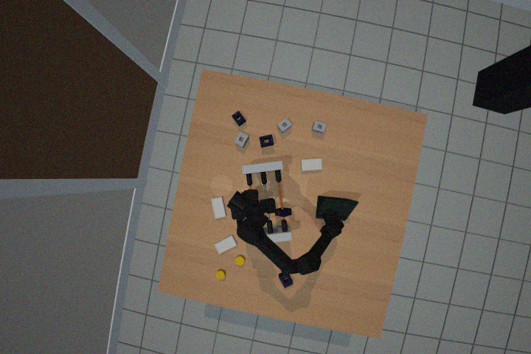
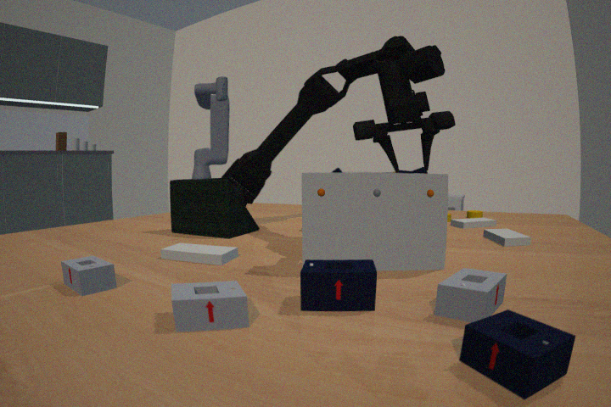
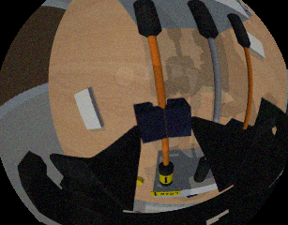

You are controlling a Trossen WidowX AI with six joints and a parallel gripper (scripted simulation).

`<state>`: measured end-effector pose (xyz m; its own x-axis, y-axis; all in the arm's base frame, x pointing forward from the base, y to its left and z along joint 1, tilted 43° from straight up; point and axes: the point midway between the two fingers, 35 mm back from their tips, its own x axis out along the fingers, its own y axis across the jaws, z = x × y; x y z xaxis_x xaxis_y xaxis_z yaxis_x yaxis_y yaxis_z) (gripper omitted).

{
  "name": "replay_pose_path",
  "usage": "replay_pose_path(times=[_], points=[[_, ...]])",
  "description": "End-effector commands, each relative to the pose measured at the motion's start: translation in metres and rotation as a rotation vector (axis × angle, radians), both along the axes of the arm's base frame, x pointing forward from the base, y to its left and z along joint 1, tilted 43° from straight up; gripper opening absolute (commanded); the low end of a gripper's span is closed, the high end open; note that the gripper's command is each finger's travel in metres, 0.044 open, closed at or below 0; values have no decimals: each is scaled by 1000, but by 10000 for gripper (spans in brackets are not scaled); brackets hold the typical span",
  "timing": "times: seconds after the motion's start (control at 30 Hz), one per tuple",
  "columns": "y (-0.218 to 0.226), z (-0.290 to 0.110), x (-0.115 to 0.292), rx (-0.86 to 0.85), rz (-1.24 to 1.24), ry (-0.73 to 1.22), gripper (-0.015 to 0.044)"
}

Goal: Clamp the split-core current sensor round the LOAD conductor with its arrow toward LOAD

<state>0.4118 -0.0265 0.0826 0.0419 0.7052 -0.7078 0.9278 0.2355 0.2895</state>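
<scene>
A tiled floor (image 1: 358,49) surrounds the wooden desk (image 1: 358,233). Spare blocks (image 1: 266,140) lie at twelve o'clock of the wire fixture (image 1: 262,167), white slabs (image 1: 218,207) at nine. The tool (image 3: 165,150) clenches the navy sensor (image 3: 164,120), astride the left orange wire (image 3: 158,69).

Navy sensor (image 3: 162,119), orange conductor (image 3: 158,63), yellow marker (image 3: 165,176)
</scene>
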Motion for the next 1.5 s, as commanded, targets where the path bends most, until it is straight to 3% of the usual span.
replay_pose_path(times=[0.0,0.37,0.93,1.47], points=[[1,1,3,-24,38,18,0],[4,2,6,-59,103,57,0],[5,1,5,-49,89,55,440],[24,-20,4,-42,90,112,440]])
